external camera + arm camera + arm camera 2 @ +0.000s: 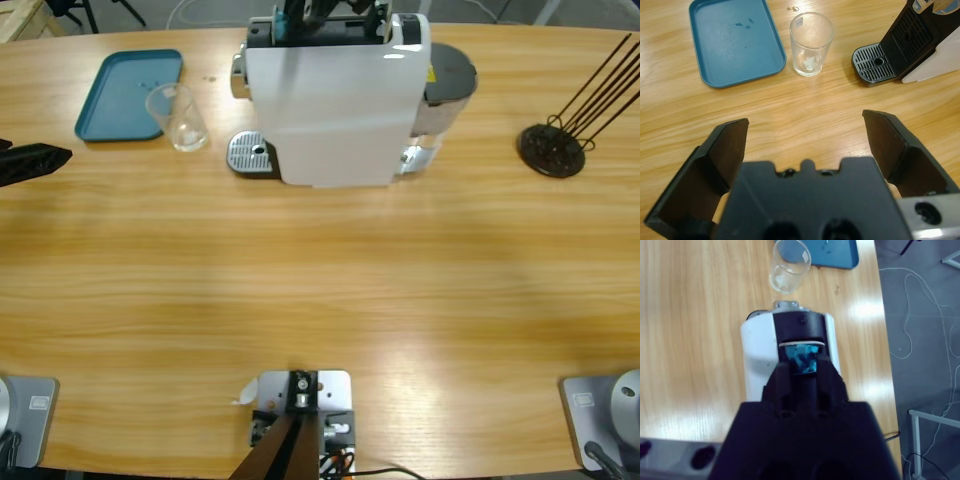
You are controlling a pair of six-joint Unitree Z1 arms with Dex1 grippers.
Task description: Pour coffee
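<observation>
The right gripper (801, 371) was letting go of a blue capsule (801, 360) above the white coffee machine (335, 110), apparently to load it. The left gripper (807, 145) hung released, facing the empty glass (181, 118) at ten o'clock of the drip tray (252, 153), beside the teal tray (125, 95); no coffee was visible.

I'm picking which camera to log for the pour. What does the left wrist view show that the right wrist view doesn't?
Only the left wrist view shows the left gripper, jaws wide open over bare table, and the machine's drip grate. Only the right wrist view shows the right gripper letting go of a blue capsule at the top of the white coffee machine, plus the floor. Both show the empty glass and teal tray.
</observation>
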